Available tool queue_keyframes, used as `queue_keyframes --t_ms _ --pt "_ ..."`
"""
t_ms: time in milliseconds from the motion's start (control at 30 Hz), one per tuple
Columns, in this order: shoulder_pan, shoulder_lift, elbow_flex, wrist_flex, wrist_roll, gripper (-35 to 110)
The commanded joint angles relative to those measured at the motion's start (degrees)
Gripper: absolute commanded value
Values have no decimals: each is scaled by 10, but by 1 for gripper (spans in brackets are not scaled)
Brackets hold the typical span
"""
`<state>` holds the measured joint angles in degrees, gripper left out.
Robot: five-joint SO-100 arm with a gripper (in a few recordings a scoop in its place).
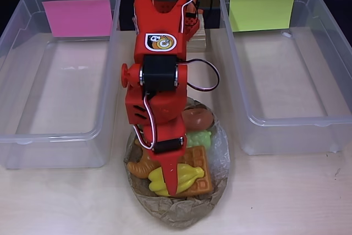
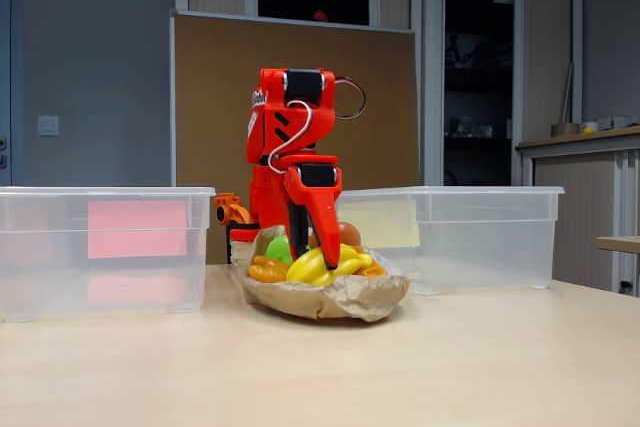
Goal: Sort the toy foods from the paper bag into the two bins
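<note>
Where crumpled paper bag (image 1: 181, 213) cradles glossy bananas (image 1: 190, 177), ridged waffle (image 1: 199, 160), fingers (image 1: 171, 188) press; grip unclear, perhaps narrow.

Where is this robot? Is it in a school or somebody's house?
Probably an office or lab room, not a house. Behind the wooden table stand a brown pinboard, grey walls with a light switch, and a counter with cabinets.

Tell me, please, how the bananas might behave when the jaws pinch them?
The bananas look like smooth, glossy plastic, so they may slip. Their curved bunch shape could twist in a pinch. They rest loosely on the waffle, so a push would probably slide them.
</note>
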<state>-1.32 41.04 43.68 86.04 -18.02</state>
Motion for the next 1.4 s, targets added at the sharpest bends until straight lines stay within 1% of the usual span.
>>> queue_keyframes --t_ms 0,167,300,500,567,833,1033,1200,1367 --pt "-15 -8 -35 15 13 26" --pt "-17 -55 -107 21 18 19" --pt "-17 -83 -161 27 25 10" --pt "-19 -47 -163 43 25 8" --pt "-19 -4 -131 47 25 8" --pt "-25 241 83 43 54 8" --pt "-11 430 217 65 75 6" --pt "34 577 326 76 76 6" --pt "123 679 397 78 61 6"
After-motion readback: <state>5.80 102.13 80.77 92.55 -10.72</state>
